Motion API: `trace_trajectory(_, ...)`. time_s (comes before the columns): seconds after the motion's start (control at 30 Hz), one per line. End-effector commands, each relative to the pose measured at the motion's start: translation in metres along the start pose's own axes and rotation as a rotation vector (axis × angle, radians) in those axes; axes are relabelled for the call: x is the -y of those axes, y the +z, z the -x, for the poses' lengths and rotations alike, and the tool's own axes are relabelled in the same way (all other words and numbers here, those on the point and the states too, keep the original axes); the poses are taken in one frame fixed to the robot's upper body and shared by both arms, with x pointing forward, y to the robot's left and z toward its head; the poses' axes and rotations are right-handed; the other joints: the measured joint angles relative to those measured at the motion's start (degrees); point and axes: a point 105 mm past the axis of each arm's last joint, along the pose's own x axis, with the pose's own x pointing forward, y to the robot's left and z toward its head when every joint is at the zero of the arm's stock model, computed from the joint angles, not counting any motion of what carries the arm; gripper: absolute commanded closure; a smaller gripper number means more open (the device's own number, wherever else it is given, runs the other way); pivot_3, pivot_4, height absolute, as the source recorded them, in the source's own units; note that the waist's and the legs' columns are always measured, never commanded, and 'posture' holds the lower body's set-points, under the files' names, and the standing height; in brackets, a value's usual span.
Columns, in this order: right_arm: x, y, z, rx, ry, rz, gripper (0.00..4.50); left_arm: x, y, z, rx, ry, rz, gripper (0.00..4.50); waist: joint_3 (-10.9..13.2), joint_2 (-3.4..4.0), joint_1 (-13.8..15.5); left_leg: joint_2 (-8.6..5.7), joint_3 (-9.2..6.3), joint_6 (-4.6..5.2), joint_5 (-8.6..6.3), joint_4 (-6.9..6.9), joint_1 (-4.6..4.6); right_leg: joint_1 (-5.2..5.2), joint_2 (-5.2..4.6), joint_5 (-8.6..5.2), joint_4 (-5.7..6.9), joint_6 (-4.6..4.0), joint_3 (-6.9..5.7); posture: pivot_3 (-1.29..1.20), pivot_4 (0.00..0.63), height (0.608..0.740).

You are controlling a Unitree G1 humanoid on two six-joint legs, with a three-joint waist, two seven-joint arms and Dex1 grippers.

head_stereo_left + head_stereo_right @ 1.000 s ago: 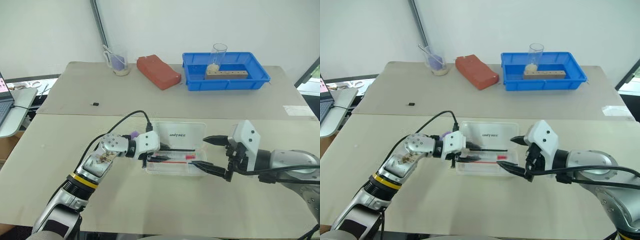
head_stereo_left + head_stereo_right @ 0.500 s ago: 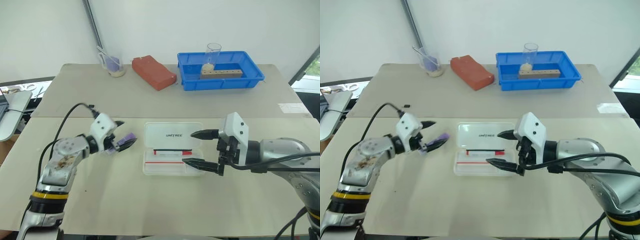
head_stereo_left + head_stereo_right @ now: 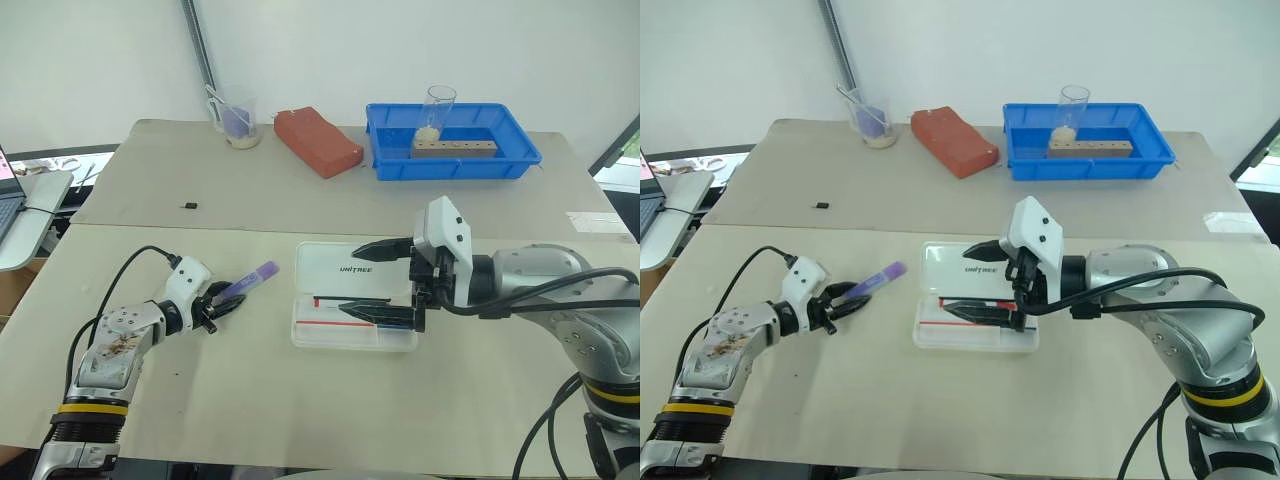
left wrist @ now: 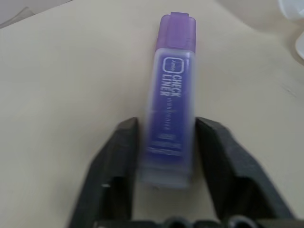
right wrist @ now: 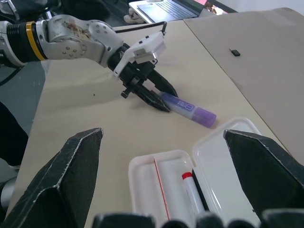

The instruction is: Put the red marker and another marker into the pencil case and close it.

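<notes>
Two markers: the purple marker (image 3: 247, 279) is pinched in the left gripper (image 3: 222, 303), at nine o'clock of the open pencil case (image 3: 354, 308). The red marker (image 5: 192, 189) lies inside. The right gripper (image 3: 368, 281) hovers over the case, jaws spread wide.

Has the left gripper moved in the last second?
Yes. The left gripper went left, from over the pencil case to the purple marker.

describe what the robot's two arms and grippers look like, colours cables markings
Both arms are silver-grey metal with white wrist housings and a yellow band edged in black near the elbow. Each ends in a gripper of two black tapered fingers: the left gripper, the right gripper. A black cable loops over the left forearm to the wrist; black cables run along the right arm. The left forearm has brownish scuffs.
</notes>
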Motion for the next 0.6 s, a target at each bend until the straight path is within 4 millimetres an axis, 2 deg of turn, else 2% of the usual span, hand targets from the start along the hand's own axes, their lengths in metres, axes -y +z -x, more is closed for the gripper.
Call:
trace_trajectory(0.03, 0.001, 0.009, 0.001, 0.015, -0.007, 0.045, 0.0, 0.0, -0.002, 0.001, -0.016, -0.005, -0.022, 3.57, -0.02, 0.04, -0.03, 0.0, 0.01, 0.0, 0.0, -0.01, 0.0, 0.0, 0.01, 0.0, 0.01, 0.0, 0.01, 0.0, 0.15, 0.74)
trace_trajectory(0.1, 0.001, 0.008, 0.003, 0.013, -0.012, 0.044, 0.0, -0.003, 0.0, 0.003, -0.007, 0.012, -0.037, 3.57, -0.02, 0.03, -0.03, 0.0, 0.02, 0.0, 0.0, -0.01, -0.01, -0.02, 0.02, 0.0, 0.02, 0.0, 0.01, 0.0, 0.15, 0.74)
trace_trajectory(0.17, 0.002, 0.004, 0.006, 0.001, -0.025, 0.042, 0.0, -0.003, 0.03, 0.008, 0.114, 0.022, -0.053, 3.57, -0.01, 0.02, -0.03, 0.0, 0.03, 0.0, 0.0, 0.0, -0.01, -0.03, 0.01, 0.0, 0.02, 0.0, 0.01, 0.0, 0.15, 0.74)
trace_trajectory(0.2, 0.003, 0.001, 0.009, -0.009, -0.036, 0.042, 0.0, 0.001, 0.052, 0.013, 0.206, -0.001, -0.049, 3.57, 0.02, -0.03, 0.03, 0.0, 0.03, 0.0, 0.0, 0.0, -0.02, -0.04, 0.01, 0.0, 0.01, 0.0, 0.01, 0.0, 0.15, 0.74)
trace_trajectory(0.27, 0.004, -0.008, 0.016, -0.042, -0.055, 0.054, 0.0, 0.016, 0.084, 0.024, 0.32, -0.065, -0.074, 3.57, 0.04, -0.12, 0.17, 0.08, 0.02, 0.0, 0.0, 0.0, -0.15, -0.06, 0.0, 0.0, 0.01, 0.01, -0.06, 0.0, 0.15, 0.74)
trace_trajectory(0.33, 0.004, -0.017, 0.024, -0.067, -0.07, 0.046, 0.0, 0.04, 0.1, 0.032, 0.334, -0.16, -0.139, 3.57, 0.04, -0.15, 0.25, 0.08, 0.03, 0.0, 0.0, 0.01, -0.16, -0.05, -0.02, 0.0, -0.02, 0.02, -0.08, 0.0, 0.15, 0.74)
trace_trajectory(0.4, 0.001, -0.03, 0.033, -0.112, -0.083, 0.038, 0.0, 0.075, 0.101, 0.034, 0.286, -0.308, -0.217, 3.57, 0.0, -0.09, 0.1, 0.0, 0.09, 0.0, 0.0, 0.01, -0.1, 0.06, -0.03, 0.0, -0.06, 0.04, -0.01, 0.0, 0.15, 0.74)
trace_trajectory(0.47, 0.0, -0.039, 0.039, -0.154, -0.092, 0.054, 0.0, 0.093, 0.097, 0.033, 0.238, -0.393, -0.274, 3.57, 0.01, 0.0, -0.09, -0.03, 0.14, 0.0, 0.0, 0.01, -0.03, 0.3, -0.03, -0.01, -0.14, 0.06, 0.04, 0.0, 0.15, 0.74)
trace_trajectory(0.6, -0.001, -0.049, 0.048, -0.167, -0.141, 0.015, 0.0, 0.118, 0.088, 0.01, 0.163, -0.535, -0.405, 3.57, 0.02, 0.11, -0.07, -0.05, 0.11, -0.01, 0.0, 0.02, 0.15, 0.41, 0.1, -0.05, -0.14, 0.04, 0.06, 0.0, 0.15, 0.74)
